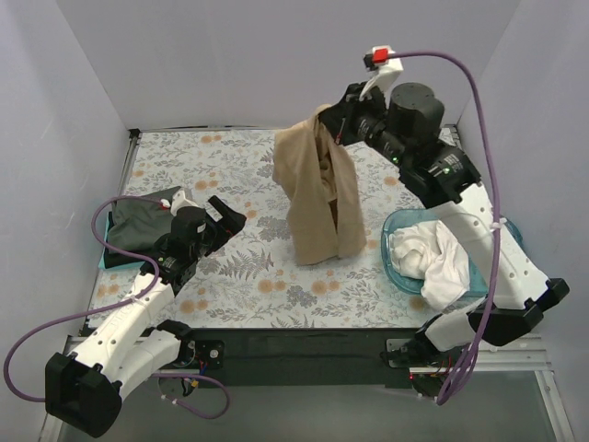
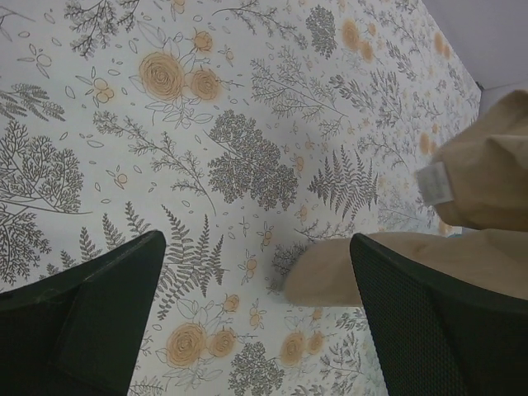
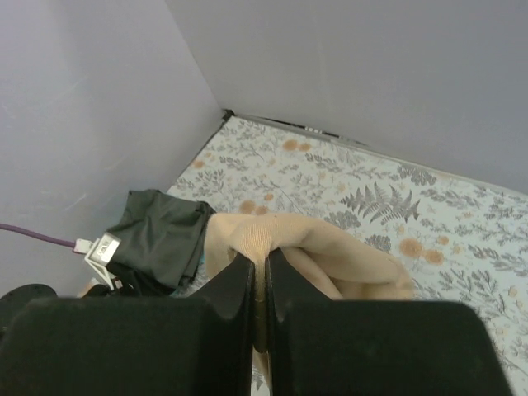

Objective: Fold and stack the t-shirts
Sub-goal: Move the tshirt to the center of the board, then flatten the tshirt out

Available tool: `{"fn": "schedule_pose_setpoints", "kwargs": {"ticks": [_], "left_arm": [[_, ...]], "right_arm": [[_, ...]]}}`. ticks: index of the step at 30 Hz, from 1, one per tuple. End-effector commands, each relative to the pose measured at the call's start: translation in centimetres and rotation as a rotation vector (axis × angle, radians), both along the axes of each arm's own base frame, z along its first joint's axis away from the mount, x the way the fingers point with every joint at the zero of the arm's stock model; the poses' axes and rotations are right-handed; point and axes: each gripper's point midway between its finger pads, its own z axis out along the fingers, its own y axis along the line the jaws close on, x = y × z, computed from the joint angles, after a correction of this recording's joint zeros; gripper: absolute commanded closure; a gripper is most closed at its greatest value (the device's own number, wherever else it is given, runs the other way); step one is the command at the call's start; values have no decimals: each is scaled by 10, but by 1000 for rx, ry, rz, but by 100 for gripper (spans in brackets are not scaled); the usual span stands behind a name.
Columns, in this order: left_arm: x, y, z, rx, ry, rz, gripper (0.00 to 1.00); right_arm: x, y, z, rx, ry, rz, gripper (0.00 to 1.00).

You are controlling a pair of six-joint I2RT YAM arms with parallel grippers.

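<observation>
My right gripper (image 1: pixel 342 118) is shut on the top of the tan t-shirt (image 1: pixel 317 189) and holds it high, so that it hangs with its lower end on the floral table covering (image 1: pixel 230 267). In the right wrist view the cloth (image 3: pixel 330 252) is pinched between the gripper's fingertips (image 3: pixel 258 268). My left gripper (image 1: pixel 225 219) is open and empty, low over the table to the left of the tan shirt; its wrist view shows the shirt's hem (image 2: pixel 330 268) beside the right finger (image 2: pixel 437 322). A folded dark grey-green t-shirt (image 1: pixel 138 221) lies at the left edge. White t-shirts (image 1: pixel 433 258) fill the teal tub (image 1: pixel 391 244).
The teal tub stands at the right, by the right arm's base. Grey walls close the table on the left, back and right. The dark shirt also shows in the right wrist view (image 3: pixel 161 239), with a purple cable (image 3: pixel 37 235) beside it.
</observation>
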Motion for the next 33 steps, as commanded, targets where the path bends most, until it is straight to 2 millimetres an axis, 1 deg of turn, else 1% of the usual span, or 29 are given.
{"fn": "schedule_pose_setpoints", "kwargs": {"ticks": [1, 2, 3, 4, 5, 6, 7, 8, 9, 10, 11, 12, 13, 14, 16, 17, 20, 21, 23, 24, 25, 26, 27, 28, 29, 30, 31, 32, 33], "left_arm": [[-6, 0, 1, -52, 56, 43, 5], [-9, 5, -4, -40, 89, 69, 5], [-10, 7, -6, -50, 108, 93, 5], [-12, 8, -7, -50, 121, 101, 5], [-16, 11, -12, -40, 149, 114, 5], [-18, 11, -14, -52, 165, 123, 5], [-22, 12, -18, -50, 180, 122, 5], [-25, 9, -21, -60, 192, 111, 5], [-27, 9, -23, -64, 200, 107, 5], [-30, 8, -26, -68, 212, 100, 5], [-34, 6, -31, -72, 227, 90, 6], [-36, 6, -32, -77, 235, 88, 5], [-38, 5, -34, -80, 243, 82, 5], [-41, 5, -38, -80, 255, 78, 5], [-44, 2, -39, -88, 264, 61, 5], [-46, 1, -41, -90, 271, 57, 5], [-50, -2, -44, -97, 282, 31, 5], [-52, -2, -46, -94, 288, 26, 5], [-53, -4, -49, -90, 295, 14, 5], [-54, -4, -52, -87, 302, 12, 5], [-55, -6, -55, -84, 310, 7, 5], [-55, -6, -56, -83, 313, 4, 5], [-56, -9, -58, -81, 317, -6, 5], [-56, -11, -60, -79, 322, -13, 5], [-56, -13, -61, -79, 324, -18, 5], [-59, -19, -61, -77, 325, -35, 5], [-58, -22, -61, -75, 321, -43, 5], [-59, -24, -63, -71, 324, -48, 5], [-61, -30, -64, -65, 327, -70, 5]], "right_arm": [[16, 9, -15, -12, -24, -125, 99], [20, 10, -27, -31, -3, -155, 99], [25, 18, -46, -59, 30, -158, 99], [29, 26, -74, -99, 73, -160, 99], [32, 31, -88, -115, 96, -153, 99], [40, 42, -114, -155, 138, -145, 99], [45, 48, -132, -182, 163, -139, 99], [50, 54, -144, -203, 179, -134, 99], [63, 64, -173, -268, 206, -133, 96], [69, 69, -188, -303, 220, -131, 96], [81, 81, -210, -353, 245, -122, 89], [86, 85, -221, -403, 241, -106, 81], [91, 88, -228, -425, 255, -105, 69], [94, 91, -235, -448, 268, -97, 43], [97, 97, -249, -506, 292, -73, 28], [96, 96, -250, -516, 294, -65, 20], [84, 77, -255, -552, 306, -86, 14], [72, 63, -254, -561, 311, -96, 13], [55, 49, -262, -582, 328, -80, 13], [41, 38, -245, -553, 310, -77, 12], [23, 23, -284, -603, 372, -70, 12], [8, 13, -270, -548, 357, -65, 11], [-4, 5, -283, -543, 374, -56, 11], [-21, -5, -317, -561, 414, -37, 11], [-36, -6, -326, -527, 435, 6, 11], [-49, -10, -314, -468, 405, 33, 11], [-59, -11, -318, -437, 407, 59, 11], [-77, -13, -331, -399, 400, 114, 11], [-85, -14, -335, -382, 404, 138, 11]]}}
